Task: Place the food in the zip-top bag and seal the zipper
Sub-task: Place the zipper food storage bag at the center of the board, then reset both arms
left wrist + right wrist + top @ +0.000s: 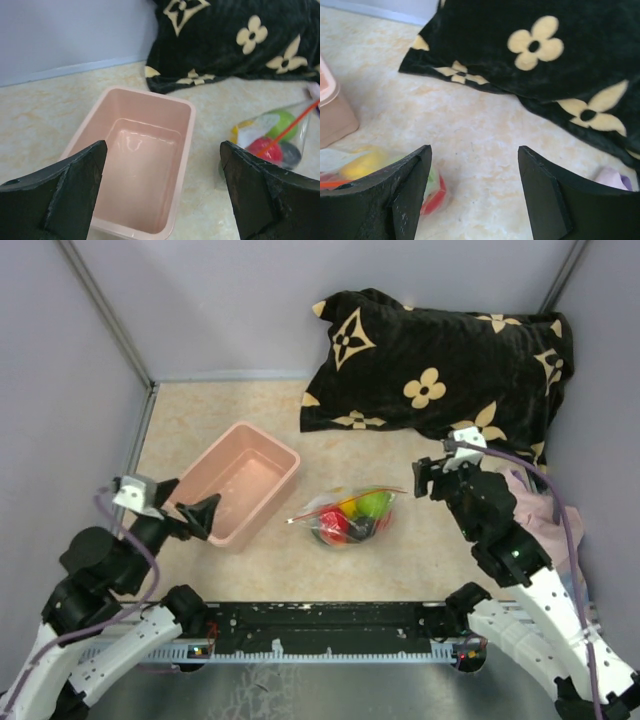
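Note:
The clear zip-top bag (350,516) lies on the table in the middle, with red, light green, yellow and dark toy food (345,518) inside it. Its red-orange zipper strip (340,504) runs along the top edge. The bag also shows in the left wrist view (272,137) and at the lower left of the right wrist view (365,167). My left gripper (188,514) is open and empty, over the near end of the pink bin. My right gripper (432,476) is open and empty, right of the bag and apart from it.
An empty pink plastic bin (240,480) stands left of the bag. A black pillow with cream flowers (440,365) lies at the back right. A pale pink cloth (535,502) sits by the right arm. Grey walls close in on three sides.

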Controlling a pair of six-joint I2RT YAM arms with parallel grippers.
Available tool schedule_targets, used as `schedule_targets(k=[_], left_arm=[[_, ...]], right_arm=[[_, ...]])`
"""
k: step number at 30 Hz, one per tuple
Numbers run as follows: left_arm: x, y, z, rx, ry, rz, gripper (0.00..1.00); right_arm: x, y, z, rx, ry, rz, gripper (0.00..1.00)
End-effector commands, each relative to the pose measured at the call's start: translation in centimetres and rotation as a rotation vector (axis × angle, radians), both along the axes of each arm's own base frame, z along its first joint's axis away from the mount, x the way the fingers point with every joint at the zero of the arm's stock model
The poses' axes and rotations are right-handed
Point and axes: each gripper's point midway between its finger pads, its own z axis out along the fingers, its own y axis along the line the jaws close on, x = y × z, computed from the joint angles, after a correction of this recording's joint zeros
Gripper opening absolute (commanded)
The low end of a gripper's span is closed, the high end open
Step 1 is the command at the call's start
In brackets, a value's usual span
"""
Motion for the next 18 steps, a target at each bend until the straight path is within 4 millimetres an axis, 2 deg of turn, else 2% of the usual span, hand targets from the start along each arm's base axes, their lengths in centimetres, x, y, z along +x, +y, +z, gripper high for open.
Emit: schedule_targets(k=[1,5,10,13,18], left_arm=[[-1.8,5.9,1.8,-0.135,0.038,0.222,1.00],[-4.0,9.2,2.9,-0.257,0.029,0.292,1.00],[-5.7,11.4,3.2,-0.426,-0.018,0.324,1.00],[-6.1,11.6,3.1,-0.475,-0.033,0.314,1.00],[-5.4,10.9,1.8,-0.448,-0.007,0.317,1.00]], right_arm=[[-2.3,-5.5,2.8,0.109,-0.055,-0.245,0.71],[-4.9,-8.1,4.4,0.164,-0.137,-0.302,0.71],[-7.3,-10.0,4.8,0.189,-0.169,-0.331,0.72],[-8.3,-10.7,4.6,0.210,-0.173,-0.337,0.72],[-9.6,-11.6,4.6,0.260,-0.216,-0.346,0.72]])
